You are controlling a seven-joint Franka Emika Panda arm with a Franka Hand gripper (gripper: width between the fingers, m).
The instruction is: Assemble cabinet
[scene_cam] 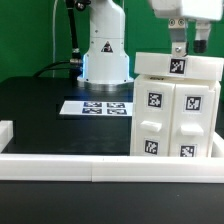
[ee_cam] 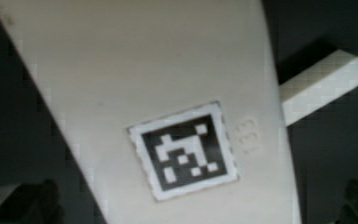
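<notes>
The cabinet (scene_cam: 178, 110) is a white box with several black-and-white tags. It stands upright at the exterior view's right, with two tagged door panels on its front and a tagged top panel (scene_cam: 178, 66). My gripper (scene_cam: 189, 45) hangs just above that top, fingers apart, holding nothing. In the wrist view the long white top panel (ee_cam: 158, 90) with one tag (ee_cam: 194, 150) fills the picture. The gripper (ee_cam: 190, 208) straddles it: the dark fingertips (ee_cam: 16, 203) show at both edges, with gaps to the panel.
The marker board (scene_cam: 97, 106) lies flat on the black table in front of the robot base (scene_cam: 105, 50). A long low white border rail (scene_cam: 100, 165) runs along the front and the exterior view's left. A white bar (ee_cam: 327, 90) shows beside the panel in the wrist view.
</notes>
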